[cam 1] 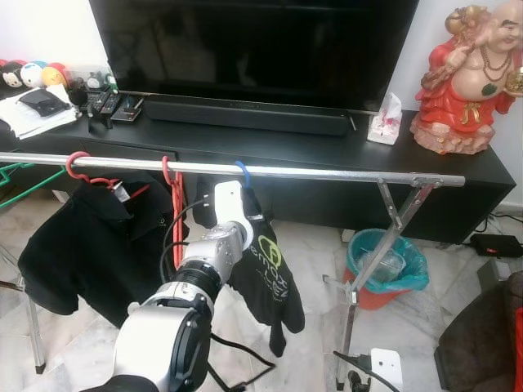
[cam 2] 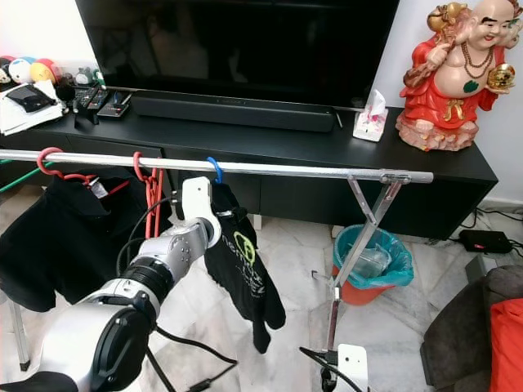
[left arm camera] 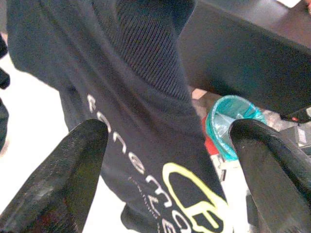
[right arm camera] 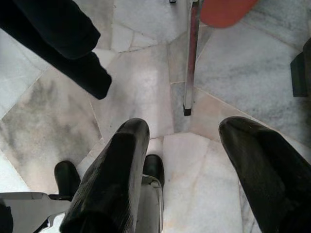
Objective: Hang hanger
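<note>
On the metal drying rail, the blue hanger already hooks over, its black printed shirt hanging free below. Left pincer sits spread wide just before the shirt's collar, gripping nothing; right pincer hangs parted above the marble floor. Judged: hanging done, release step; next calls for backing the left arm off without snagging fabric.

The black shirt carries white lettering, partly legible as "enem", at 10 o'clock from a yellow-green outlined logo; the full word cannot be read.
</note>
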